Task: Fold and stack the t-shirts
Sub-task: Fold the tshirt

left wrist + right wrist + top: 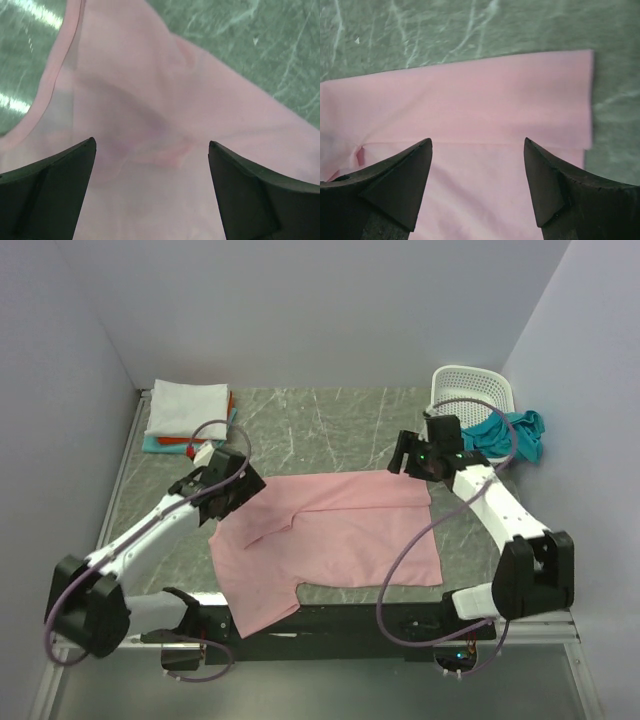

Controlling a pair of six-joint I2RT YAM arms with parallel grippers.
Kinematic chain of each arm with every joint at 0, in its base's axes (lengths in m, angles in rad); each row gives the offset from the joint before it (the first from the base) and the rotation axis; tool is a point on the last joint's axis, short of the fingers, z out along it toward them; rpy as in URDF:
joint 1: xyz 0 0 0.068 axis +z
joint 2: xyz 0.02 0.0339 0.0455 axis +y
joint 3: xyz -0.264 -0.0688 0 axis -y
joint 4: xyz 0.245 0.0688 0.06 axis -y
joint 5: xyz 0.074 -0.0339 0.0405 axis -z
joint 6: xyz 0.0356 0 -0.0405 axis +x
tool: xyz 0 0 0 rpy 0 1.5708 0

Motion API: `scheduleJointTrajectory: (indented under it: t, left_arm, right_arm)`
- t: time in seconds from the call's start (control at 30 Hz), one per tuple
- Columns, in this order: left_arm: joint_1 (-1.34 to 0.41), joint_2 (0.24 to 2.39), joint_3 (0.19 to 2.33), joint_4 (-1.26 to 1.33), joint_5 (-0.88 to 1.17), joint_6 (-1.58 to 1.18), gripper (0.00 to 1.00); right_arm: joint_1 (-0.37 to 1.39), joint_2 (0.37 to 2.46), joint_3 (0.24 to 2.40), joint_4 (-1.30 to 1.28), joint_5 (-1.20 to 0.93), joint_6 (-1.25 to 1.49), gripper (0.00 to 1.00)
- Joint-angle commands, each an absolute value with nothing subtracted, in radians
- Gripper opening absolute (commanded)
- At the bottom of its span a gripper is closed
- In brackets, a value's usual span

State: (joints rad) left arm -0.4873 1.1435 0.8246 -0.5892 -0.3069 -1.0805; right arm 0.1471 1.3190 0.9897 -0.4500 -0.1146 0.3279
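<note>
My left fingers [240,490] are spread wide over the pink t-shirt [330,535] at its 10 o'clock shoulder. My right fingers [412,455], not quite as wide, hover at its 1 o'clock corner. The soft, matte cotton lies on the veined grey-green bench [330,425], its far edge folded into a straight band and a rumpled part reaching past the near edge at 7 o'clock.

I see: green marbled table [330,430] | white lattice basket [470,390] at its far-right corner | black strip [340,620] along near edge, possibly a mounting rail | pale walls [300,300] behind.
</note>
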Motion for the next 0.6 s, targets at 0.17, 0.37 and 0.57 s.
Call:
scheduleJointTrajectory:
  t: [0.17, 0.37, 0.57]
  left_arm:
    - [-0.313, 1.472, 0.929, -0.276, -0.098, -0.924, 0.99]
    - [-0.285, 1.655, 1.003, -0.243, -0.075, -0.916, 0.99]
    - [-0.241, 1.773, 1.071, -0.255, -0.069, -0.908, 0.99]
  right_arm:
    - [0.193, 1.601, 1.141, -0.391, -0.182, 0.359, 0.8]
    - [0.16, 1.77, 1.204, -0.419, -0.14, 0.373, 0.8]
    - [0.13, 1.884, 1.268, -0.451, -0.15, 0.365, 0.8]
